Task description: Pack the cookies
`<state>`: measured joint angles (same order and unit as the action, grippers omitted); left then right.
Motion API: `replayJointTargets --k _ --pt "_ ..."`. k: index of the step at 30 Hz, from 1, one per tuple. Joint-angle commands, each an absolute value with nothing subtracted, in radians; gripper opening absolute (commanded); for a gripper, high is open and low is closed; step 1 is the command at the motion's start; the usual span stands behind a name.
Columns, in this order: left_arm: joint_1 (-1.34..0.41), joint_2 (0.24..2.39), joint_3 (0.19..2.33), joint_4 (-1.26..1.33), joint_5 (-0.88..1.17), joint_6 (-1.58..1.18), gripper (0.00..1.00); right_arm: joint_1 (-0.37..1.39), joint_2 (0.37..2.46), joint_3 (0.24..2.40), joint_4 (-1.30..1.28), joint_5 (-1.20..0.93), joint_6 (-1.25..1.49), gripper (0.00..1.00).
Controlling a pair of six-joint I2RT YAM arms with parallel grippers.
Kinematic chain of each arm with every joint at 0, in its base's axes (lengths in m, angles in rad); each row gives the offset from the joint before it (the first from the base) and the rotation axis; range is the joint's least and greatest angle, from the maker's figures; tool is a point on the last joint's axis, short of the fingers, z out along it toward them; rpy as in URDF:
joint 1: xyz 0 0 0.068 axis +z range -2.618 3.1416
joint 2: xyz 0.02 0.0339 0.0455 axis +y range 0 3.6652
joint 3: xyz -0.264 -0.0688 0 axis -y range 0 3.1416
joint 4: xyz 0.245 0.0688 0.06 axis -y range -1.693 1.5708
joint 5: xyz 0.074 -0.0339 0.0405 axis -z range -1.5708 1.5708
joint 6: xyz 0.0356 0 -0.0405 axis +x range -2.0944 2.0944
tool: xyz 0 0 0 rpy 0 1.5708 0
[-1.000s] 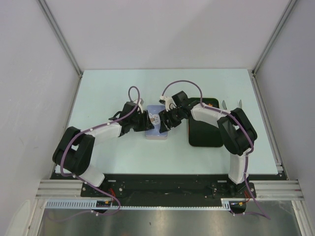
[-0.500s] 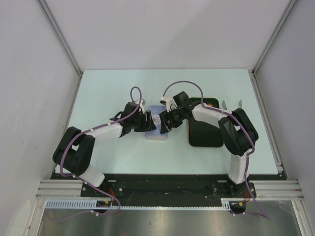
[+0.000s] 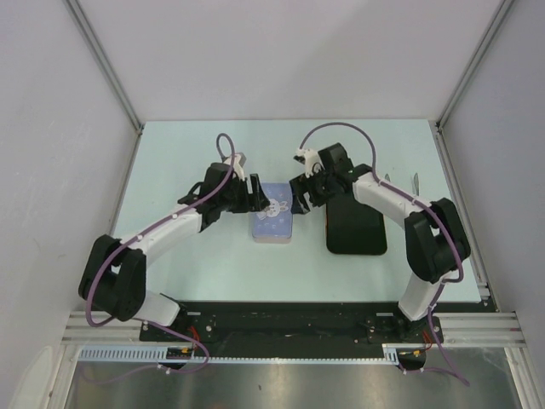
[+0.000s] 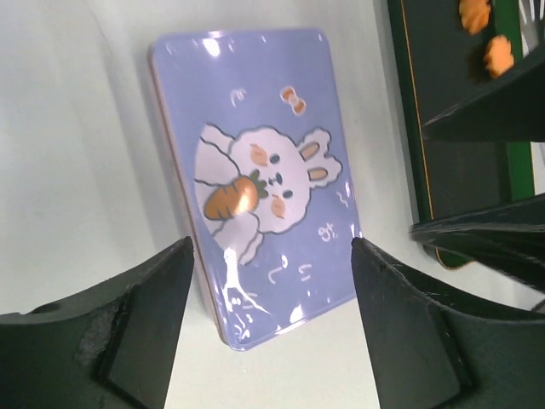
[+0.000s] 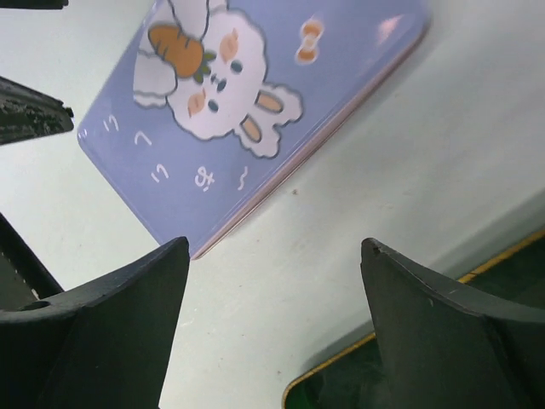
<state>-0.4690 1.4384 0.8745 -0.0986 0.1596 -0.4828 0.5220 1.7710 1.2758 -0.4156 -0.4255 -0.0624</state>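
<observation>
A purple tin with a white bunny and carrot on its lid lies shut on the table; it also shows in the left wrist view and the right wrist view. Two orange cookies lie on the black tray to the tin's right. My left gripper is open and empty, just off the tin's far-left corner. My right gripper is open and empty over bare table between tin and tray.
The black tray lies right of the tin, its gold-edged corner showing in the right wrist view. A metal utensil lies at the tray's far right. Grey walls enclose the table on three sides.
Both grippers were close together over the tin's far end; they have drawn apart and back from it, and more of the lid now shows.
</observation>
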Motion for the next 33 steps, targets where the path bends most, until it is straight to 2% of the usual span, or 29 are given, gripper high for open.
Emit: replayJointTargets --k 1,4,6,11,18,21,25,33 --pt "-0.425 1.384 0.960 -0.143 0.124 -0.419 0.80 0.454 1.666 1.356 -0.407 -0.382 -0.078 0.88" --pt "-0.397 1.378 1.023 -0.190 0.081 -0.371 0.84 0.384 1.622 1.381 -0.378 -0.333 -0.063 0.90" --pt "-0.385 1.374 1.077 -0.216 0.035 -0.319 0.87 0.345 1.586 1.384 -0.342 -0.304 -0.043 1.00" --pt "-0.345 1.335 1.138 -0.172 -0.080 -0.218 0.98 0.278 1.522 1.390 -0.293 -0.095 -0.075 1.00" --pt "-0.227 1.258 1.131 -0.042 -0.081 -0.183 1.00 0.249 1.462 1.390 -0.232 0.198 -0.118 1.00" --pt "-0.186 1.256 1.160 -0.025 -0.077 -0.164 1.00 0.223 1.444 1.390 -0.209 0.241 -0.109 1.00" --pt "-0.157 1.259 1.224 -0.028 -0.081 -0.117 1.00 0.166 1.407 1.390 -0.201 0.187 -0.089 1.00" --pt "-0.138 1.235 1.285 -0.048 -0.054 -0.064 1.00 0.147 1.347 1.390 -0.196 0.201 -0.112 1.00"
